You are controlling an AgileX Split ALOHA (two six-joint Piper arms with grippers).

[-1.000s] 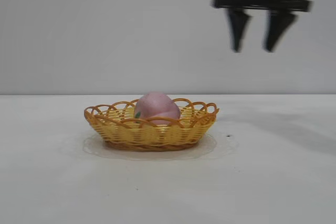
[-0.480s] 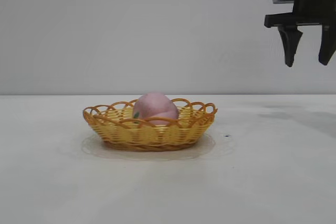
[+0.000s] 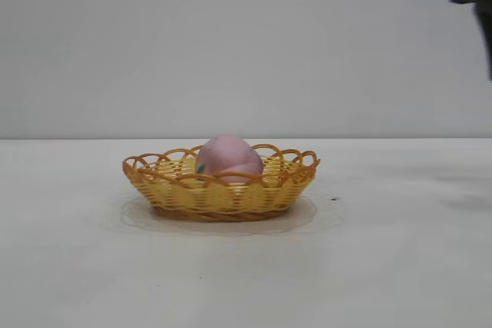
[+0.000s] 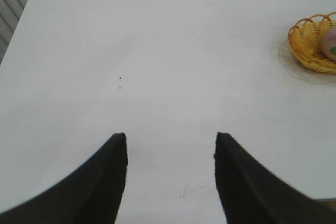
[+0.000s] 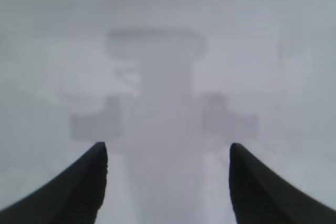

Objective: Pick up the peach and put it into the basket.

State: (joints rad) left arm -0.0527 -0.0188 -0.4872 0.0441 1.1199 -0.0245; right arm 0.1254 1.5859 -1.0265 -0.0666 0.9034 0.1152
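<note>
Sitting in the basket (image 3: 219,193), the peach (image 3: 228,156) is well apart from the right tool (image 5: 168,174).

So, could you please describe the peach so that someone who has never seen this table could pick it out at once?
On the white table stands one yellow-orange wicker basket with a looped rim. The peach lies inside it, rising above the rim. It is the only pink, rounded thing there, with a small green mark low on its side.

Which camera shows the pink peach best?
The exterior view: the peach sits whole in the basket, mid-picture. The left wrist view catches only a sliver at its edge. The right wrist view shows none.
</note>
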